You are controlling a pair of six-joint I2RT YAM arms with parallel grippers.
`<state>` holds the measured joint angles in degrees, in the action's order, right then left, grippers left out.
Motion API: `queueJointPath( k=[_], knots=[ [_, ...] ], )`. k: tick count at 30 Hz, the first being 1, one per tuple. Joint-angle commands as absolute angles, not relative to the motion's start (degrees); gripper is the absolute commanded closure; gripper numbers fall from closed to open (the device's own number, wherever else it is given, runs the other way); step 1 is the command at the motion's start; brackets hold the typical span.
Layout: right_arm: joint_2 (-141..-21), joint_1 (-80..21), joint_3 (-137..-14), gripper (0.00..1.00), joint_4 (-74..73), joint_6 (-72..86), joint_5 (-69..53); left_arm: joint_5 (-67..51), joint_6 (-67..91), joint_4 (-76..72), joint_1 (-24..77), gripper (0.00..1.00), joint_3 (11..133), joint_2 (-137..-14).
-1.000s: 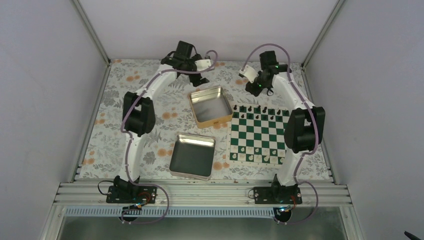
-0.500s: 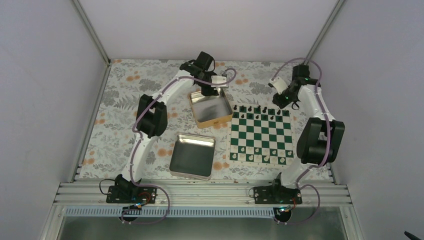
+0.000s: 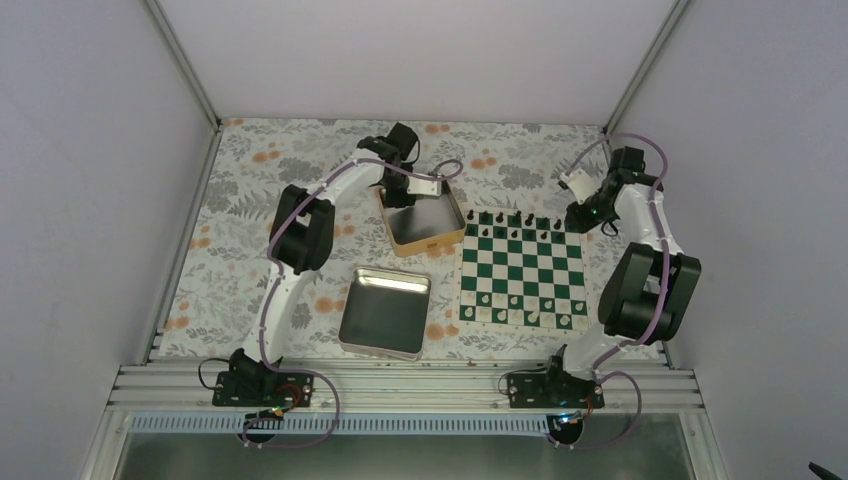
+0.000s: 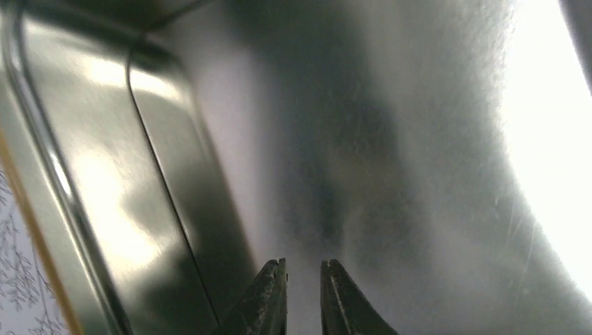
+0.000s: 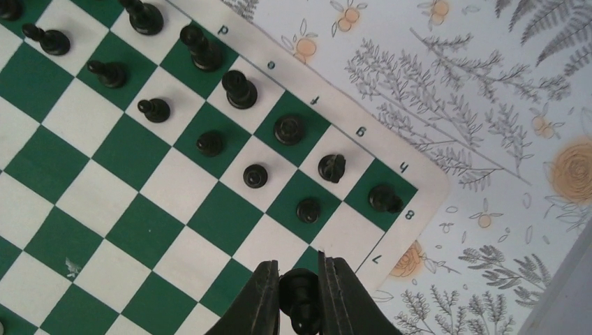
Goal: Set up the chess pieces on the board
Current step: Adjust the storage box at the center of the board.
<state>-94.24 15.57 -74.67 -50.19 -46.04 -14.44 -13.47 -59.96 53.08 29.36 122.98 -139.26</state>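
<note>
Left gripper [image 4: 304, 265] now down inside tin [image 4: 105, 174], nearly closed, empty; right gripper [image 5: 298, 262] around half-cropped chess piece [image 5: 300, 289].

Counter [image 3: 250, 190] with floral cover. On it: gold-sided tin [image 3: 425, 243] at back centre, silver tin [image 3: 383, 346] nearer the front, chessboard [image 3: 520, 275] flat at right.

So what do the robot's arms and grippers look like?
Two skinny arms. The left arm and the right arm have white tube-like links with chunky black joints between them. A thin purple cable loops along each one. The left gripper and the right gripper each have two dark, slightly rough fingers that narrow toward their tips.
</note>
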Motion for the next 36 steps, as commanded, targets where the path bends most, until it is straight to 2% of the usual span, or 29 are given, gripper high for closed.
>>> queueJointPath(
  k=[1,28,31,36],
  knots=[
    [-93.94,16.84,-72.47,0.96,-49.1,-47.7,-14.25,-9.96,-61.0,53.39,28.12,0.87,121.76,-139.19],
    [-103.7,21.43,-70.66,0.96,-44.05,-49.31,-14.24,-4.39,-60.33,53.3,21.33,0.94,118.26,-137.91],
    [-104.29,21.53,-70.67,0.96,-43.65,-49.37,-14.31,-4.75,-60.42,53.98,21.26,0.94,118.43,-137.64],
    [-105.62,21.62,-70.57,0.96,-42.8,-49.27,-14.12,-6.69,-59.68,56.08,21.83,0.86,122.43,-138.21]
  ],
)
